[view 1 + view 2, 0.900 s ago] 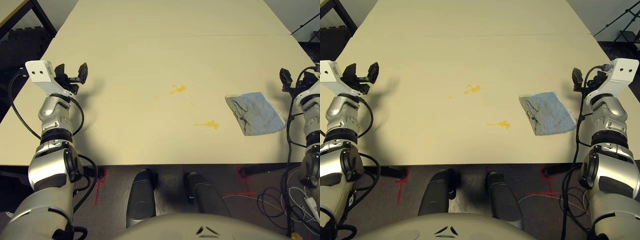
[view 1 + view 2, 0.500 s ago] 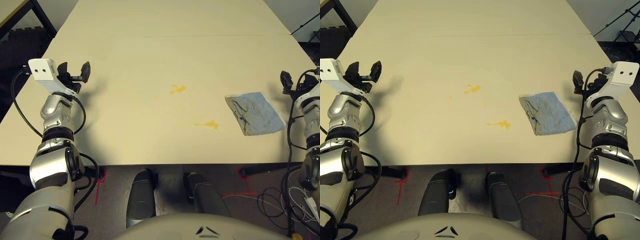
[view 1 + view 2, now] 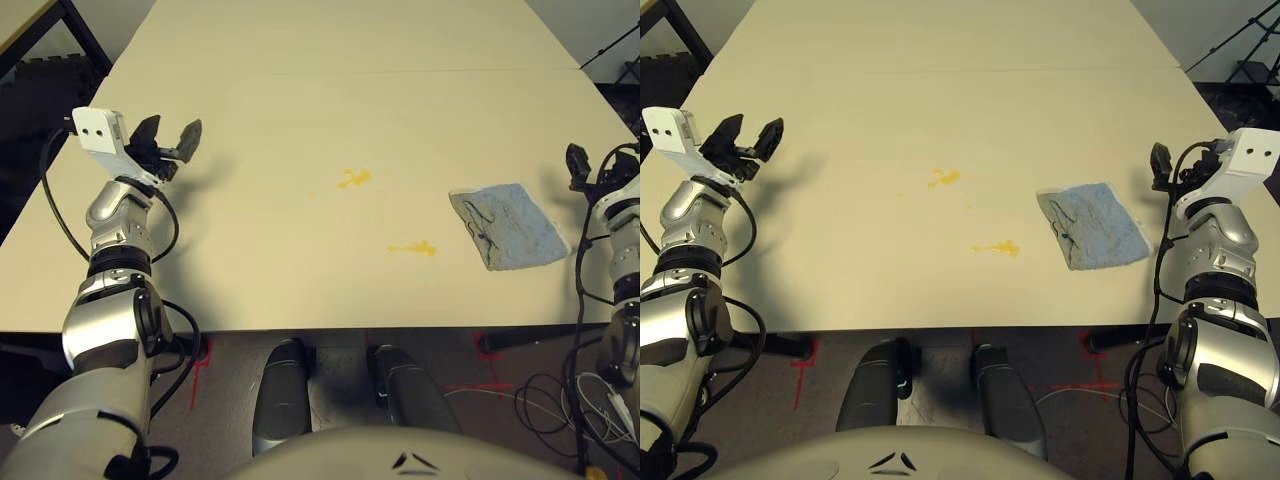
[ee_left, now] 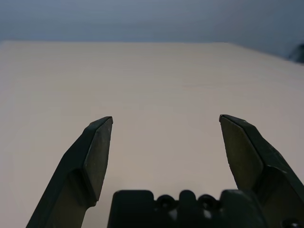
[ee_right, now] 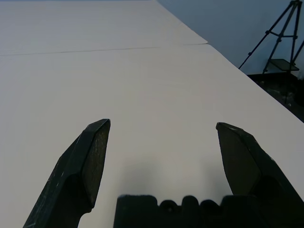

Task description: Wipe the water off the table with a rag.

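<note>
Two small yellow-orange splotches of water lie mid-table, one farther (image 3: pixel 355 179) and one nearer (image 3: pixel 415 248). The light blue-grey rag (image 3: pixel 510 225) rests flat on the pale cream table (image 3: pixel 300 100), to the right of the nearer splotch. My left gripper (image 3: pixel 172 135) hovers open above the table's left side, well away from the water. In the left wrist view its fingers (image 4: pixel 97 147) stand wide apart over bare tabletop. My right gripper (image 3: pixel 1160 160) is open near the table's right edge, just right of the rag and holding nothing; its fingers (image 5: pixel 92 152) frame bare tabletop.
A thin seam line (image 3: pixel 350 72) crosses the table beyond the water. A dark frame (image 3: pixel 60 30) stands off the far left corner and a tripod (image 5: pixel 280 42) off the right side. Cables (image 3: pixel 560 400) lie on the floor at the near right.
My left gripper has moved right, inward over the table. The right gripper has drifted slightly outward. The rag and the water have stayed put.
</note>
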Motion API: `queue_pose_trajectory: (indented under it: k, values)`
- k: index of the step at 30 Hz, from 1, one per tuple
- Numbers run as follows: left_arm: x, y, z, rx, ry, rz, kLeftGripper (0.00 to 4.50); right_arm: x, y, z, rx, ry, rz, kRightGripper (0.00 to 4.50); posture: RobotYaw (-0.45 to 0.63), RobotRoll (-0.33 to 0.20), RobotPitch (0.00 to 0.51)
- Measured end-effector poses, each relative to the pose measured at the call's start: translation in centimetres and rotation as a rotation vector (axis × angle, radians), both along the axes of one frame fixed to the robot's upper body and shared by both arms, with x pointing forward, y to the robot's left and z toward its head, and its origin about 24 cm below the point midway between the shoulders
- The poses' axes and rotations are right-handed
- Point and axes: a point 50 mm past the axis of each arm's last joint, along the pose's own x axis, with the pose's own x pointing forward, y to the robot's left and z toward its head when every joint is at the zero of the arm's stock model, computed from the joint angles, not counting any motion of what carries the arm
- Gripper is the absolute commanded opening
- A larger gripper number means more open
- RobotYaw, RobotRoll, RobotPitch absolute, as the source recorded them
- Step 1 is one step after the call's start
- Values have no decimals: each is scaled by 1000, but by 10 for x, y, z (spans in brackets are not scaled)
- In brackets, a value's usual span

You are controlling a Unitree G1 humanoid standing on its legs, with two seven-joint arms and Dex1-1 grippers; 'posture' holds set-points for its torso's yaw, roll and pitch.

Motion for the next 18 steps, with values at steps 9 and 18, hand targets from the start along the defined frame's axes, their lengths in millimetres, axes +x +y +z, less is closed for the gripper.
queue_pose_trajectory:
  k: [9,18]
  values:
    - [-39,-13,-11,188,105,-392,4500,-2,-6,1,-2,21,4,4444,116,0,169]
    - [-67,-31,-29,374,147,-673,4500,2,-2,3,5,27,38,4444,128,0,171]
